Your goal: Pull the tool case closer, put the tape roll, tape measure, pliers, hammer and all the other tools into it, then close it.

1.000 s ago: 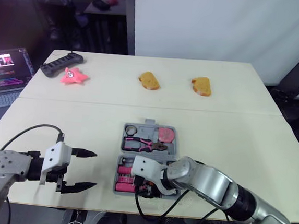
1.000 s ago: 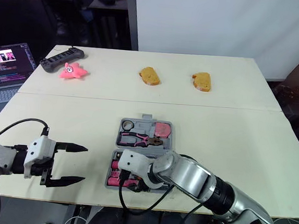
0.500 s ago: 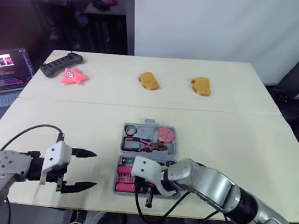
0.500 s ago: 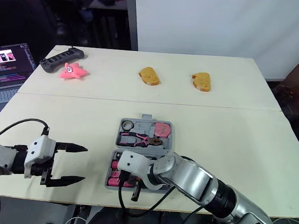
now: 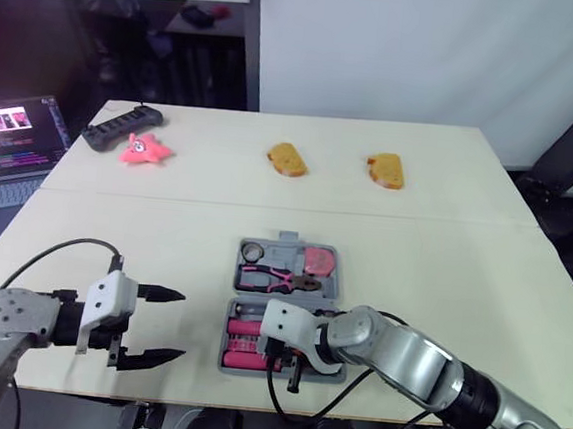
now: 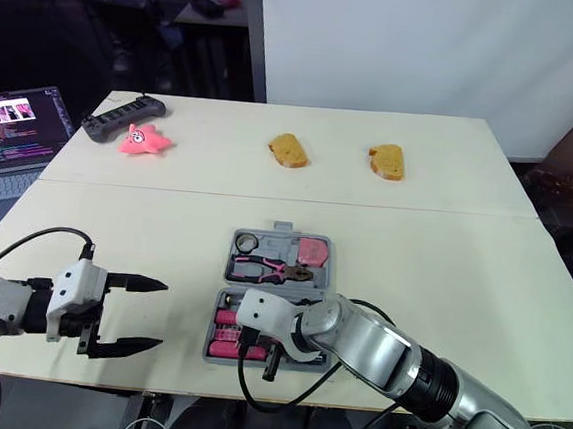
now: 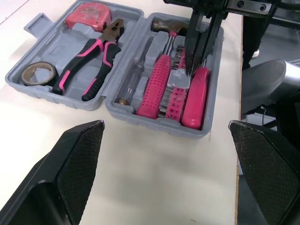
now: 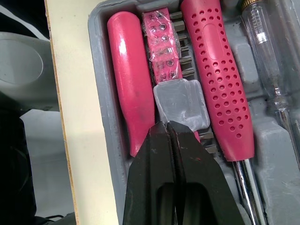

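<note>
The grey tool case (image 6: 283,228) lies open at the table's front middle. Its far half holds the tape roll (image 5: 252,251), the pink-handled pliers (image 7: 91,58) and the red tape measure (image 5: 318,262). The near half holds the hammer (image 7: 157,82), a smooth pink handle (image 8: 131,93), a pink bit holder (image 8: 164,47) and a clear screwdriver (image 8: 267,56). My right gripper (image 5: 294,381) points down over the near half, shut with nothing between its fingers, tips above the bit holder's clear cap. My left gripper (image 5: 151,328) hovers open to the left of the case, apart from it.
Two toast-coloured pieces (image 5: 285,157) (image 5: 387,169) lie at the far side. A pink star toy (image 5: 143,148) and a black bar-shaped device (image 5: 121,126) sit at the far left. A laptop (image 5: 6,145) stands beyond the left edge. The case lies close to the table's front edge.
My right gripper has shifted slightly to the right over the near half of the case and has closed. The left arm has not moved. The camera tilted a little.
</note>
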Robot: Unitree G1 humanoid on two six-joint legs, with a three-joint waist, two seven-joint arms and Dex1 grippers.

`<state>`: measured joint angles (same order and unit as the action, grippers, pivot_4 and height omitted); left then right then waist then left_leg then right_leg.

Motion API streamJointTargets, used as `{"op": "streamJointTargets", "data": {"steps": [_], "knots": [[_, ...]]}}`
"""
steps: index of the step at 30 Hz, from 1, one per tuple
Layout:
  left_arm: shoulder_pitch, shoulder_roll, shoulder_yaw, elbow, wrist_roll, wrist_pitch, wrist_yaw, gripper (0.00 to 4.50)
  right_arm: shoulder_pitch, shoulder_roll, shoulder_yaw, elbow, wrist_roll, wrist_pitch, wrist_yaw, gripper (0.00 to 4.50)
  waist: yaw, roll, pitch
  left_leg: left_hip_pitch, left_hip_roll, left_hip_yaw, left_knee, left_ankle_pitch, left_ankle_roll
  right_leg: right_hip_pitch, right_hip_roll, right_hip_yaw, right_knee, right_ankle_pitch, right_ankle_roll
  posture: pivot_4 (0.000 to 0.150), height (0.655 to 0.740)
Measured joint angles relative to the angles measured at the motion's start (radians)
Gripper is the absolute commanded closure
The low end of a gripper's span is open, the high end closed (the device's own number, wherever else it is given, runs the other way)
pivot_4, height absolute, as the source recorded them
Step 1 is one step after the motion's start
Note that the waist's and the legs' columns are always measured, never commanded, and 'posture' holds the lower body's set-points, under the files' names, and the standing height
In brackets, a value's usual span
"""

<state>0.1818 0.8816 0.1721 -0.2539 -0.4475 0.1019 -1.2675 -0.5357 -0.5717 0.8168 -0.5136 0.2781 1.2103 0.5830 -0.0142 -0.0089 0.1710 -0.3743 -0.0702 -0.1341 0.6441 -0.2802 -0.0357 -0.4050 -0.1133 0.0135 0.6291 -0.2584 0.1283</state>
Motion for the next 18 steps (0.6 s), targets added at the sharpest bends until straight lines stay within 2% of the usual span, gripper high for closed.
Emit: {"op": "streamJointTargets", "data": {"steps": [7, 13, 16, 17, 18], "knots": [[-0.036, 0.000, -0.003, 0.019, 0.001, 0.001, -0.001, 0.00, 0.037, 0.013, -0.087, 0.009, 0.006, -0.099, 0.035, 4.45, -0.003, -0.001, 0.000, -0.003, 0.000, 0.000, 0.000, 0.000, 0.000, 0.000, 0.000, 0.001, 0.002, 0.000, 0.000, 0.150, 0.7400], [-0.116, -0.037, -0.045, 0.069, 0.013, 0.024, 0.027, 0.00, 0.052, -0.020, -0.326, -0.073, 0.075, -0.220, 0.106, 4.45, 0.003, -0.001, 0.001, -0.004, 0.000, 0.000, 0.000, 0.000, 0.000, 0.000, 0.000, 0.001, 0.001, 0.000, 0.000, 0.150, 0.7400], [-0.171, -0.057, -0.097, 0.134, 0.081, 0.019, 0.066, 0.00, 0.077, -0.078, -0.436, -0.090, 0.122, -0.210, 0.142, 4.45, 0.005, -0.001, 0.001, -0.004, -0.001, 0.001, 0.001, 0.000, 0.000, 0.000, 0.000, 0.001, 0.001, 0.000, 0.001, 0.150, 0.7400], [-0.238, -0.098, -0.137, 0.185, 0.124, 0.029, 0.101, 0.00, 0.091, -0.113, -0.473, -0.067, 0.120, -0.196, 0.138, 4.45, 0.011, 0.000, 0.002, -0.003, -0.002, 0.000, 0.002, 0.000, 0.000, 0.002, -0.001, 0.000, 0.001, 0.000, 0.001, 0.150, 0.7400], [-0.294, -0.139, -0.171, 0.227, 0.158, 0.041, 0.137, 0.26, 0.091, -0.146, -0.484, -0.027, 0.104, -0.182, 0.126, 4.48, 0.018, 0.000, 0.002, -0.003, -0.002, 0.001, 0.002, 0.000, 0.000, 0.002, -0.001, 0.000, 0.001, 0.000, 0.001, 0.150, 0.7400]]}}
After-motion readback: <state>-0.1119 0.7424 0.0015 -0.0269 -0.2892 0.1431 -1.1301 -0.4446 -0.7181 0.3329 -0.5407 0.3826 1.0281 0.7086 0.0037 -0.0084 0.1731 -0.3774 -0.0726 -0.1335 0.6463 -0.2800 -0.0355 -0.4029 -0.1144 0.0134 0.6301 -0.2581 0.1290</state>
